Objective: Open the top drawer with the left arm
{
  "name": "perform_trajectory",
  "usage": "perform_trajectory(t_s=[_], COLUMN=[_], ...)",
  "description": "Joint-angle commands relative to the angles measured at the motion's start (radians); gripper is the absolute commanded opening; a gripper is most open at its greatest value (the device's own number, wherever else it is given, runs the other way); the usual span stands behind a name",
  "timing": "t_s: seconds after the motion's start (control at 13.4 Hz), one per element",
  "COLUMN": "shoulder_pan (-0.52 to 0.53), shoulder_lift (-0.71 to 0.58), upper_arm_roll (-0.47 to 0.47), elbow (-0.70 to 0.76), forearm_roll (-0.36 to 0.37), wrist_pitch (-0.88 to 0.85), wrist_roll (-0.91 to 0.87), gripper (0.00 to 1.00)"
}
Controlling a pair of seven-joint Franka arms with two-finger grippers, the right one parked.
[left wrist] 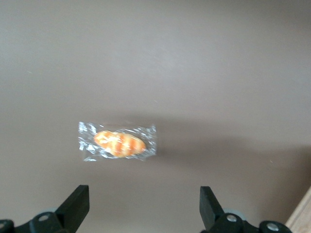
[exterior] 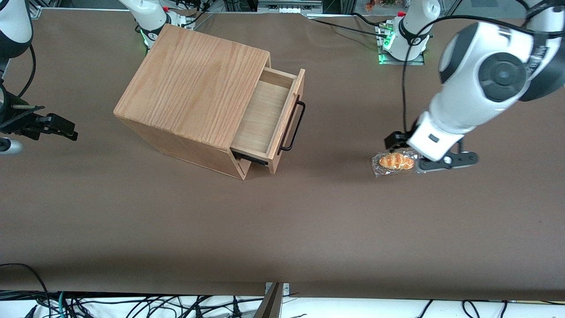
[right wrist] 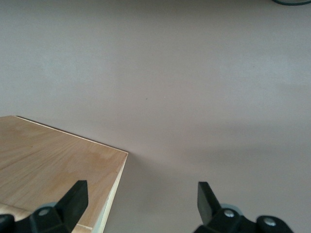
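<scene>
Brown cloth covers the table (exterior: 309, 229). A light wood cabinet (exterior: 190, 88) sits on it, toward the parked arm's end. The top drawer (exterior: 269, 117) is pulled out of the cabinet, so you can see its bare wood floor. A thin black bar handle (exterior: 295, 126) runs across the drawer's front. Nothing can be seen inside the drawer.

The left arm (exterior: 481, 84) is big and white with a dark round cap on its joint. It reaches down toward the working arm's end of the table, well apart from the drawer. Its gripper (exterior: 435, 162) is black and hangs well above the table. In the front view it is just beside a small bread roll in a clear wrapper (exterior: 396, 161). The roll is orange-brown and lies flat on the cloth.

In the left wrist view the roll (left wrist: 119, 143) lies on the cloth with the two black fingers (left wrist: 75, 206) showing on each side. The jaws stand wide apart and hold nothing. The gripper (left wrist: 143, 208) does not touch the roll, and brown cloth shows between them. A small bit of light wood (left wrist: 302, 216) peeks in at the edge of that view.

The right wrist view shows one corner of the cabinet top (right wrist: 53, 165) and plain brown cloth around it.
</scene>
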Motion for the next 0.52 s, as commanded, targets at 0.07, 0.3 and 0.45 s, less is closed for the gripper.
perform_trajectory(t_s=[0.07,0.3,0.45], shoulder_pan=[0.042,0.075,0.097], shoulder_lift=[-0.029,-0.036,-0.036], upper_arm_roll=[-0.010,-0.004,-0.004], elbow=[0.008,0.013,0.013], forearm_roll=[0.015,0.009,0.008], wrist_pitch=[-0.011,-0.013,-0.016], wrist_roll=[0.139,0.171,0.183], gripper=[1.00,1.00,1.00])
